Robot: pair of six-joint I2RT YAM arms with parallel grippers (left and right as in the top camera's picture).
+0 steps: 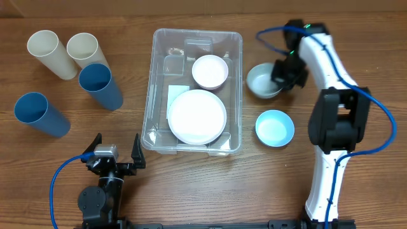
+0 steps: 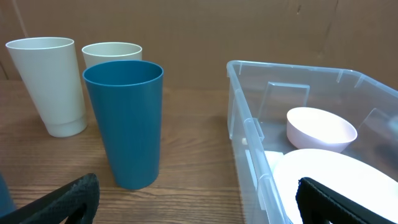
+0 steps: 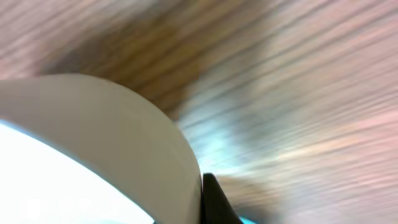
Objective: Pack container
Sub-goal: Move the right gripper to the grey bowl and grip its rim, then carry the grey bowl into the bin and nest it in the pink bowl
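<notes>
Wood-grain desk (image 1: 76, 178), items listed from the robot's side outward. Left fingers (image 1: 136, 151): spread wide, holding nothing, at the near edge by the container's near-left corner. Container (image 1: 148, 95): mid-desk, clear, holding a white plate (image 1: 196, 116) at its near end and a pale bowl (image 1: 210, 71) beyond it. Light-blue bowl (image 1: 275, 127): loose on the desk, right of the container. Near blue cup (image 1: 39, 114), second blue cup (image 1: 100, 86), two cream cups (image 1: 51, 54): upright, left of the container, unpacked. Grey-white bowl (image 1: 259, 83): right of the container, farther back; right fingers (image 1: 280, 76) closed on its right rim. Step in hand, as I judge it: taking up this bowl. Next move calls for a clean lift, a carry leftward over the container wall, and a level set-down, since a rim grip may let the bowl tip.
</notes>
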